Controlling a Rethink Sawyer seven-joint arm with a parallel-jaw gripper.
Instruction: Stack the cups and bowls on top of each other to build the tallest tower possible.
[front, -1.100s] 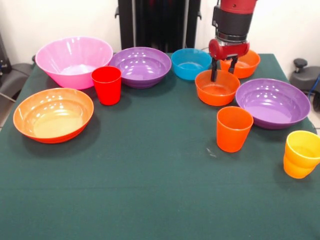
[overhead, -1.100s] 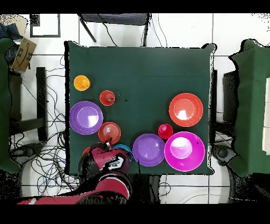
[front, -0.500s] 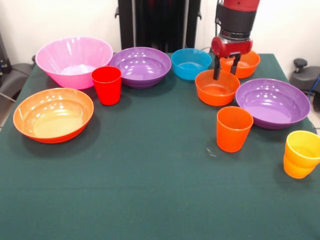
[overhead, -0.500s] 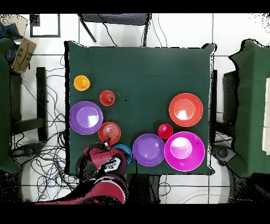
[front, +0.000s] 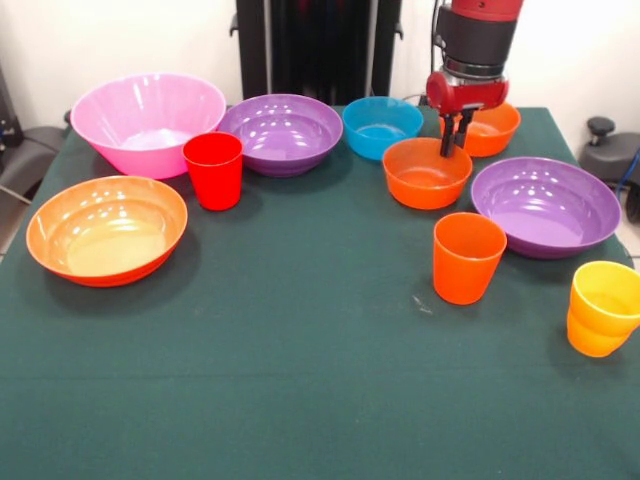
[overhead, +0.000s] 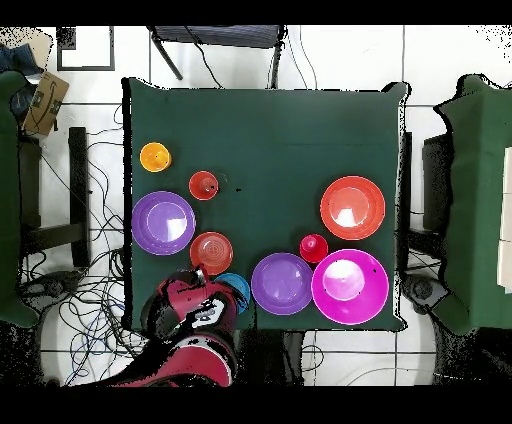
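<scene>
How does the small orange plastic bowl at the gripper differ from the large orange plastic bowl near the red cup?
The small orange bowl is narrower than the large orange bowl. The small one has the gripper closed on its far rim and looks slightly lifted; the large one sits free and flat on the table. The small one lies between the blue bowl and a purple bowl; the large one lies before the pink bowl. Both are glossy, round, upright and empty.
</scene>
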